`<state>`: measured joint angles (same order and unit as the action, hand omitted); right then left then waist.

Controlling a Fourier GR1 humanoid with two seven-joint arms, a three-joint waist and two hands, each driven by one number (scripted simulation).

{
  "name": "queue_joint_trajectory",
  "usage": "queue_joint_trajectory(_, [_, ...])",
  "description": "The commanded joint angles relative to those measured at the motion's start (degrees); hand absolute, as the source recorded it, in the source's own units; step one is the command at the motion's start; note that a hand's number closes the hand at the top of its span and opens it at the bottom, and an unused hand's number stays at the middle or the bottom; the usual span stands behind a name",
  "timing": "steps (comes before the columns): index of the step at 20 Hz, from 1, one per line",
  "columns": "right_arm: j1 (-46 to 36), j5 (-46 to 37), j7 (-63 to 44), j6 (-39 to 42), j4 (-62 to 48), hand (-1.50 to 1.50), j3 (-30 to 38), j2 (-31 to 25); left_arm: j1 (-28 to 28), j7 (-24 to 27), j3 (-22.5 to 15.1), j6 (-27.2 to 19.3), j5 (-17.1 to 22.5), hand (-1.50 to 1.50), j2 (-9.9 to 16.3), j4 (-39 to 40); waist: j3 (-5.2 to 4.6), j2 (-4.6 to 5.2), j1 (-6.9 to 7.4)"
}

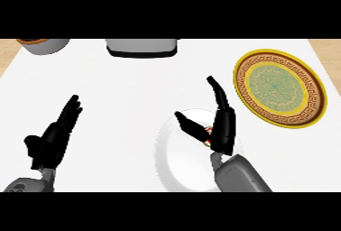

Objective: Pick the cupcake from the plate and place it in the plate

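Observation:
A plain white plate (174, 155) lies near the front of the counter, right of centre. My right hand (222, 126) hovers over its right side, fingers straight and thumb spread. Between thumb and palm only a small red and white bit of the cupcake (208, 132) shows; the hand hides most of it. An ornate yellow plate (280, 87) with a green and brown pattern lies farther back and right, nothing on it. At the lower left my left hand (54, 134) rests open, fingers pointing up.
A white appliance (141, 47) with a dark base stands at the back centre. At the back left corner is a grey pot (43, 45) with a brown rim. The wooden counter edge shows at both far sides.

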<state>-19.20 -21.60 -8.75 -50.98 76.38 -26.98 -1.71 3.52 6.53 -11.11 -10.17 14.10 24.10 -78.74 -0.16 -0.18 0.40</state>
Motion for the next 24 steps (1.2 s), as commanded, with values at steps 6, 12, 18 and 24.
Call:
queue_joint_trajectory(6, [11.3, -29.8, -22.7, -6.4, 7.2, -1.50, -8.1, 1.7, 0.1, 4.0, 2.6, 4.1, 1.1, 0.00, -0.4, 5.5, -0.07, -0.32, -2.04])
queue_joint_trajectory(12, [11.4, -39.6, -39.8, 16.7, 10.8, -1.50, -6.3, 1.7, 0.2, 1.5, 2.4, 2.5, 0.6, 0.00, -0.6, 2.2, -0.13, -0.46, -1.99])
queue_joint_trajectory(18, [11.6, -41.9, -56.5, 36.2, 21.6, -1.50, -10.9, 1.7, 1.1, 1.9, 2.0, 3.2, -0.2, 0.00, -1.2, 3.3, 0.03, -0.19, -1.32])
queue_joint_trajectory(24, [10.8, -39.1, -64.6, 47.1, 27.8, -1.50, -9.1, 1.7, -4.8, 6.8, 2.2, 4.0, -1.2, 0.00, -2.1, 2.1, 0.10, -0.06, -0.14])
